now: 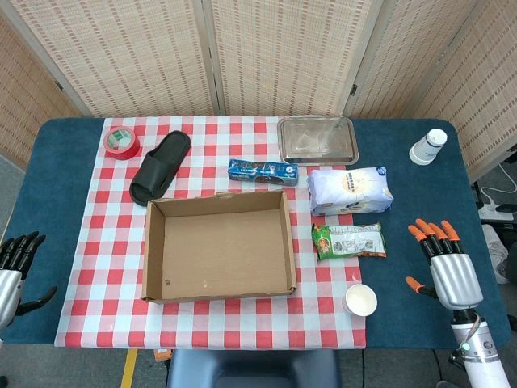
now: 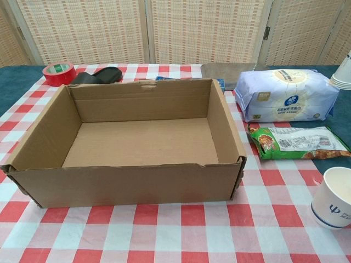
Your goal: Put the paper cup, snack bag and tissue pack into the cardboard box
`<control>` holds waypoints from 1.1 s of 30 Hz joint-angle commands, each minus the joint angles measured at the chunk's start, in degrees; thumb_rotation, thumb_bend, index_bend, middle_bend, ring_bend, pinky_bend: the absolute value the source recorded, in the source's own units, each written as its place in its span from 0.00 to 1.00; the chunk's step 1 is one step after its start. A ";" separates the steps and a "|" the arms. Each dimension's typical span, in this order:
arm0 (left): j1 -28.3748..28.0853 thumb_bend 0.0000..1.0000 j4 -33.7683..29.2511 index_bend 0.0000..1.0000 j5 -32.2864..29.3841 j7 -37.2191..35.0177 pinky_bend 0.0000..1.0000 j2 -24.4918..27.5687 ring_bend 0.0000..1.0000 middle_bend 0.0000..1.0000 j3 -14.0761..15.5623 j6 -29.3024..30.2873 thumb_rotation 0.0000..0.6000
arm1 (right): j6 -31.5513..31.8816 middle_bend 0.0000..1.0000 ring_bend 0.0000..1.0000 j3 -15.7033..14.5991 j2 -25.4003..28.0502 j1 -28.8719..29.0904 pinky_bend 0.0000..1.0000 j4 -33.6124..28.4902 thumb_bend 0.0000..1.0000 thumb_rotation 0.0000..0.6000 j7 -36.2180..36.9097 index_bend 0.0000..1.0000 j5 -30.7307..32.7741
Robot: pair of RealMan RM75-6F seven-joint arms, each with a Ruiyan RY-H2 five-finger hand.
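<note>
An empty cardboard box (image 1: 153,250) (image 2: 41,137) stands open in the middle of the checked cloth. Right of it lie the white and blue tissue pack (image 1: 350,190) (image 2: 285,96) and, nearer me, the green snack bag (image 1: 349,240) (image 2: 296,142). A white paper cup (image 1: 360,300) (image 2: 333,198) stands upright near the cloth's front right corner. My right hand (image 1: 446,263) hovers open at the right, fingers spread, apart from the cup. My left hand (image 1: 14,267) is open at the far left edge, holding nothing. Neither hand shows in the chest view.
Behind the box lie a black slipper (image 1: 160,165) (image 2: 98,76), a red tape roll (image 1: 121,142) (image 2: 58,73), a blue packet (image 1: 262,170) and a metal tray (image 1: 317,139) (image 2: 227,69). A stack of paper cups (image 1: 428,146) (image 2: 344,71) stands at the back right.
</note>
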 commanded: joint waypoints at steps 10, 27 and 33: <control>-0.14 0.23 -0.33 0.00 -0.33 1.69 0.00 -0.42 0.00 0.00 -0.14 -0.31 1.00 | 0.21 0.07 0.00 -0.05 0.80 -0.06 0.00 -0.27 0.00 1.00 1.15 0.15 -0.36; -0.15 0.23 -0.36 0.00 -0.84 0.58 0.00 0.06 0.00 0.00 -0.35 -0.62 1.00 | -8.12 0.07 0.00 -1.05 9.07 3.26 0.04 -16.76 0.00 1.00 0.35 0.14 0.54; -0.02 0.23 -0.72 0.00 -0.59 0.74 0.00 0.18 0.00 0.00 -0.32 -0.25 1.00 | -10.68 0.07 0.00 -2.71 12.91 3.73 0.06 -24.83 0.00 1.00 -5.05 0.14 0.20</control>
